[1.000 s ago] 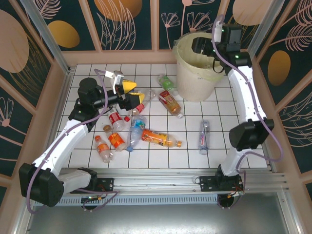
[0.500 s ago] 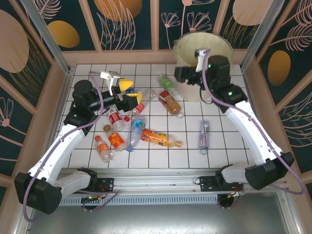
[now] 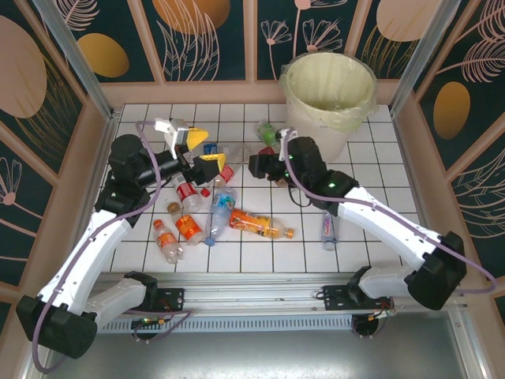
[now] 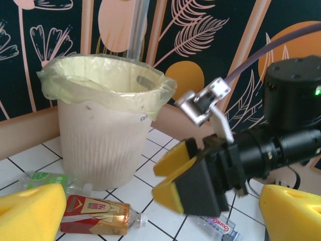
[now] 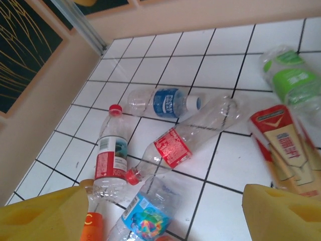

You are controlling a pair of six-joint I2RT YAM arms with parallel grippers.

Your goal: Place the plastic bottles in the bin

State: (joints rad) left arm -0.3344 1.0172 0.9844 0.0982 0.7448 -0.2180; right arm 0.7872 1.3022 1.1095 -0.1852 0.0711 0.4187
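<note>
White-tiled counter (image 3: 371,229): near its left edge, the left end effector (image 3: 205,149) gapes wide and empty above the plastic bottles (image 3: 256,223) strewn across the middle. Beside them the right end effector (image 3: 256,165) hovers, parted and empty. At the far right corner stands the bin (image 3: 339,136).

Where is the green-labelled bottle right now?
In the top view, the green-labelled bottle lies on the far tiles, just left of the bin, with the red-and-cream labelled bottle beside it.
</note>
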